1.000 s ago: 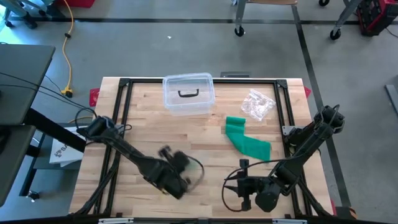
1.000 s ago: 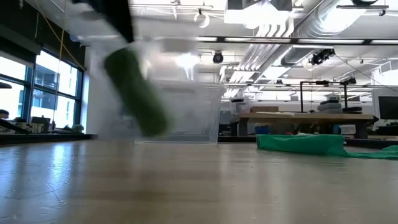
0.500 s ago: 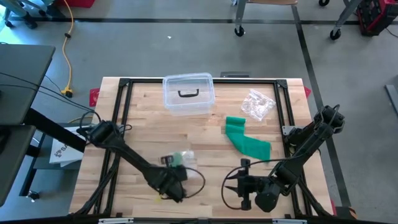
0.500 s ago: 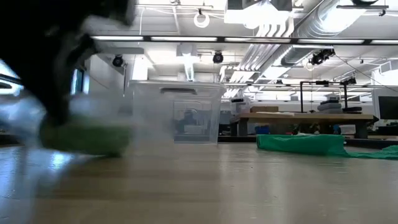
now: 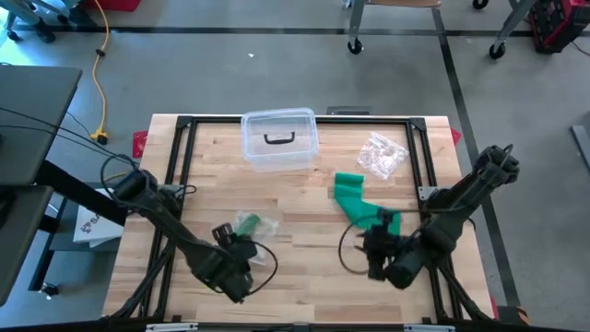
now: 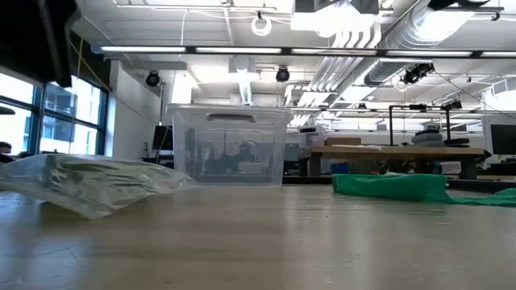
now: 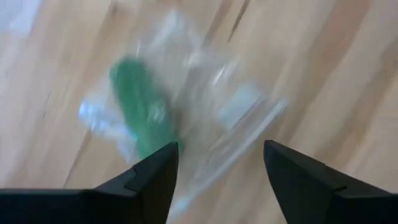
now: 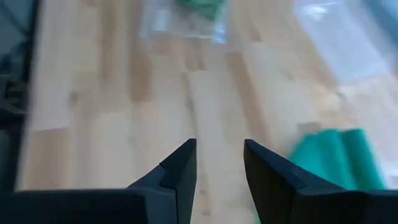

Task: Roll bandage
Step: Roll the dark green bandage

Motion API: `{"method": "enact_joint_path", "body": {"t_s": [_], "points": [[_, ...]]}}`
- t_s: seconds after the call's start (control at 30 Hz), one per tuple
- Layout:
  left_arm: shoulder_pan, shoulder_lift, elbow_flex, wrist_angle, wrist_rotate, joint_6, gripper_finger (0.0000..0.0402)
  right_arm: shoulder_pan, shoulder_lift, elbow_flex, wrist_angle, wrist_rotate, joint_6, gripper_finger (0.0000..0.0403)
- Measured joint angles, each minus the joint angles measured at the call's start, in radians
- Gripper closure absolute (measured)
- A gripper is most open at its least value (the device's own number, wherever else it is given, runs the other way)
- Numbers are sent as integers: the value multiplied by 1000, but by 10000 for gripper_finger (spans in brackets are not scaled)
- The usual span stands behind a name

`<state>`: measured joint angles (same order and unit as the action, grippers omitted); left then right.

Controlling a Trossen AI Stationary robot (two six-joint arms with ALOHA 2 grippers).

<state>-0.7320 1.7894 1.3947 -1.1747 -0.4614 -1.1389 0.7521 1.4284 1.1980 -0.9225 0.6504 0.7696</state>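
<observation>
We see the wooden tabletop (image 5: pixel 304 277) now carries the clear plastic bag with the rolled green bandage (image 5: pixel 251 224), near its left front; about a second ago the left gripper (image 5: pixel 230 247) held it, now it lies released. Bagged roll looks delivered. Loose green bandage strip (image 5: pixel 364 207) lies right of centre, unrolled. Left fingers (image 7: pixel 146 180) wide open, empty. Right gripper (image 5: pixel 375 251), fingers partly open and empty, has moved beside that strip.

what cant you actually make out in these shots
- Bagged green roll: blurred in the left wrist view, so its wrap detail is unreadable.
- Loose green bandage: near end hidden under the right gripper in the high view.
- Clear plastic box: contents unclear through its hazy walls in the low view.
- Crumpled clear wrapper: too small to identify.
</observation>
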Motion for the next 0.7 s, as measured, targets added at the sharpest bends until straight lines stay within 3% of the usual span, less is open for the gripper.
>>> {"method": "enact_joint_path", "body": {"t_s": [0.27,0.5,0.7], "points": [[-7,-17,0,237,-366,39,163,-221,-1,-2,-170,-82,-128,268],[72,16,-31,537,-339,297,163,-623,-11,-2,-170,-221,-542,215],[137,71,-119,750,-335,440,163,-974,-16,-70,-72,-602,-882,189]]}}
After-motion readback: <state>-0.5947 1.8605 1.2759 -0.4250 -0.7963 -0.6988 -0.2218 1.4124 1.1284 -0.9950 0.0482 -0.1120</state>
